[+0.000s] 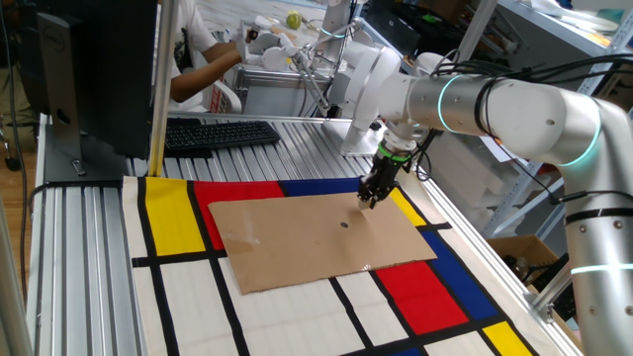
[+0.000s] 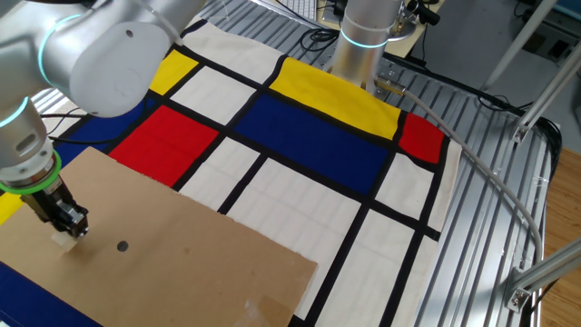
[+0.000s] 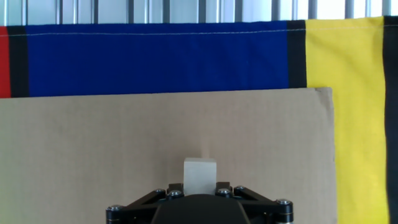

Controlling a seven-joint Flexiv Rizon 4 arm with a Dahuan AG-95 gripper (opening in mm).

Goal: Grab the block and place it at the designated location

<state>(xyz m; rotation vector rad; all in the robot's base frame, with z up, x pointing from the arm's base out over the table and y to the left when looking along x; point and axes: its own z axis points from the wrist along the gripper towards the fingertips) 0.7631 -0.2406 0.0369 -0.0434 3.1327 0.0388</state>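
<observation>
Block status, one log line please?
gripper: shut on block | position: low over cardboard sheet, beside dark dot | placed: not yet

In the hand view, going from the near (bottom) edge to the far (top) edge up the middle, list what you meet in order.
gripper → block → cardboard sheet → blue cloth panel → ribbed metal table
</observation>
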